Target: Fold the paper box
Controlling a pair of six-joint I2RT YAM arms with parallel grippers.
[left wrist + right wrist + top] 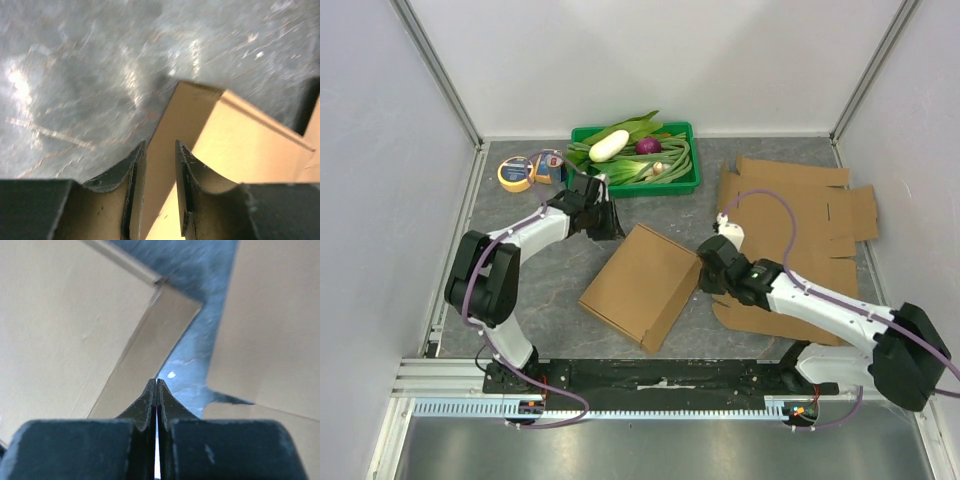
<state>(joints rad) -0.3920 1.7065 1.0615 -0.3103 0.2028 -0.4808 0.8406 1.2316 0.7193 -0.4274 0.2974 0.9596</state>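
Lying nearward of the green tray (pixel 696 160), toward the arm bases, the paper box (pixel 638 285) is a flat brown slab with its lid down. It is turned diagonally, its long axis slanting from far right to near left. The left gripper (pixel 605 220) sits between tray and box, at the box's far corner. The right gripper (pixel 704 272) touches the box's right-hand corner, so both arms are about equally near.

At the left wrist, the jaws stand apart with the box's wall showing between the fingers (pixel 131 165). Whether they pinch it I cannot tell.

At the right wrist, the claw is clenched on nothing, its tips aimed at the box's long side wall.
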